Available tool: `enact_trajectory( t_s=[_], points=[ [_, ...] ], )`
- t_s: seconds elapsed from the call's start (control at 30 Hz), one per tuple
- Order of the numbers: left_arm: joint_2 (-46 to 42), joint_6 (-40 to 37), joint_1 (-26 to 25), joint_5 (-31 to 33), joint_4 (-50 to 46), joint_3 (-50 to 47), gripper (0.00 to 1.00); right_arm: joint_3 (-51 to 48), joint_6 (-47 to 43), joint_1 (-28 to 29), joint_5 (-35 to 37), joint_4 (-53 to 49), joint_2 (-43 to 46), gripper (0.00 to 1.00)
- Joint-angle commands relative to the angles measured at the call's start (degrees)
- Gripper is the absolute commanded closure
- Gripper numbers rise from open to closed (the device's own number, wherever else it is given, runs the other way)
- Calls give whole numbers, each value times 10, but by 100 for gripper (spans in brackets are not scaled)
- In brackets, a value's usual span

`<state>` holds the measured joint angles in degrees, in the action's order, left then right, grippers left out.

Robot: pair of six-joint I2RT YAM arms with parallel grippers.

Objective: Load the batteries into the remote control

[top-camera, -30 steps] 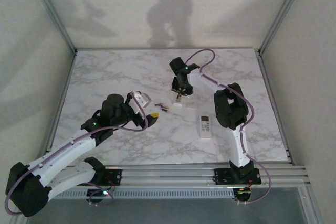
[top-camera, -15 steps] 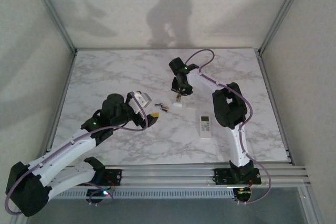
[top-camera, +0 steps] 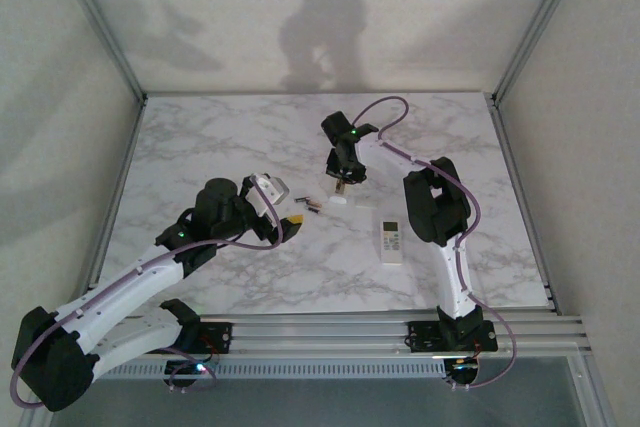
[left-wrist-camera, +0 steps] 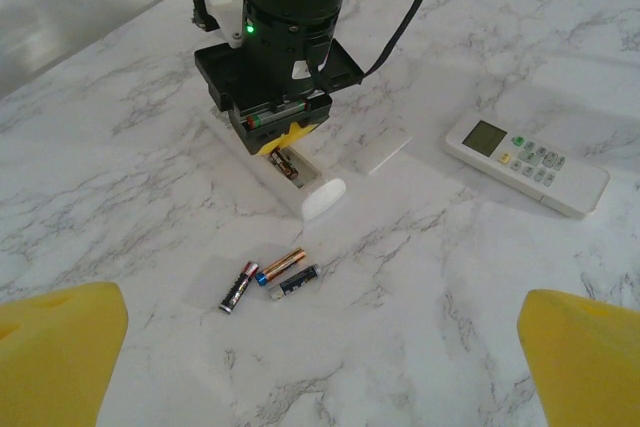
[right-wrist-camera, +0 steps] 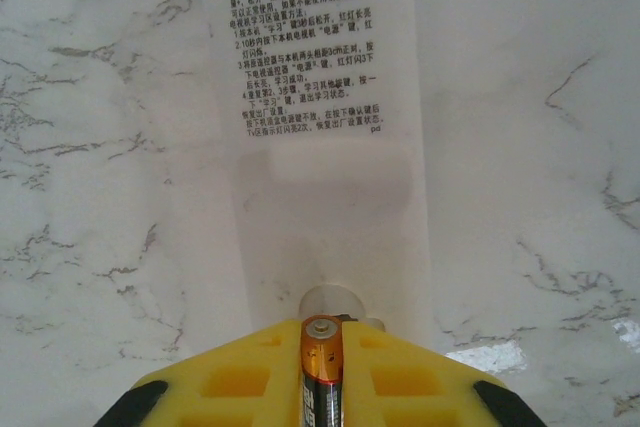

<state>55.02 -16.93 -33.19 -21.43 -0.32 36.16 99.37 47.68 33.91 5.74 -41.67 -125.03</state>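
The left tool [top-camera: 283, 209] is spread as wide as it goes. Its 2 yellow fingers [left-wrist-camera: 60, 347] sit at the lower corners of its wrist view, with nothing between them and nothing touched. Just ahead of its open jaws, 3 loose batteries [left-wrist-camera: 270, 277] lie close together on the marble counter [left-wrist-camera: 120, 197].

Beyond them, further ahead of the left tool, the right tool [left-wrist-camera: 283, 147] points down over one end of a white remote [left-wrist-camera: 318, 197]. That remote lies on its face with its battery slot open.

In the right wrist view the right tool is nearly pressed together and pinches 1 battery [right-wrist-camera: 322, 372] between its yellow pads [right-wrist-camera: 240, 377]. The battery's metal end faces forward. The printed back of the white remote stretches away ahead of the tool. I cannot tell whether the battery touches the remote.

In the left wrist view, a small white cover [left-wrist-camera: 385, 154] lies flat on the counter just right of the right tool, beside the white remote. Further right, well apart, a second remote [left-wrist-camera: 540, 169] with a screen and buttons lies face up.
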Motion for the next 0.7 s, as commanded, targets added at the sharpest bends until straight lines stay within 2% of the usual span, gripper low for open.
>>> enact_trajectory(
  t_s=[0.0, 0.43, 0.67],
  points=[
    [1, 0, 2, -3, -10, 19, 1, -20, 16, 6, -13, -22, 3, 85],
    [1, 1, 2, -6, -12, 20, 1, -33, 10, 13, -13, -25, 28, 80],
    [1, 1, 1, -5, -12, 20, 1, -7, -1, 10, -6, -44, 47, 77]
  ],
)
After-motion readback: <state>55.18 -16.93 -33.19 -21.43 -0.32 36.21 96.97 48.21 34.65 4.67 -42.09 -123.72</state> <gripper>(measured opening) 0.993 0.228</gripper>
